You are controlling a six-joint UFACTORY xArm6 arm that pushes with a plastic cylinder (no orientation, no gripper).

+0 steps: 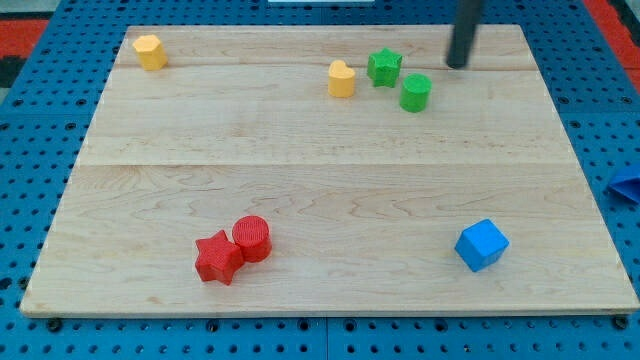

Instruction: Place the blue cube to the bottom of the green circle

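The blue cube (481, 244) lies near the view's bottom right of the wooden board (320, 170). The green circle (415, 92), a short cylinder, stands near the view's top, right of centre. My tip (457, 65) is at the view's top right, a little to the upper right of the green circle and apart from it. The tip is far above the blue cube in the view.
A green star (384, 67) sits just upper left of the green circle. A yellow heart (342, 78) lies left of the star. A yellow hexagon (150, 51) is at the top left. A red star (218, 257) and red cylinder (252, 238) touch at the bottom left.
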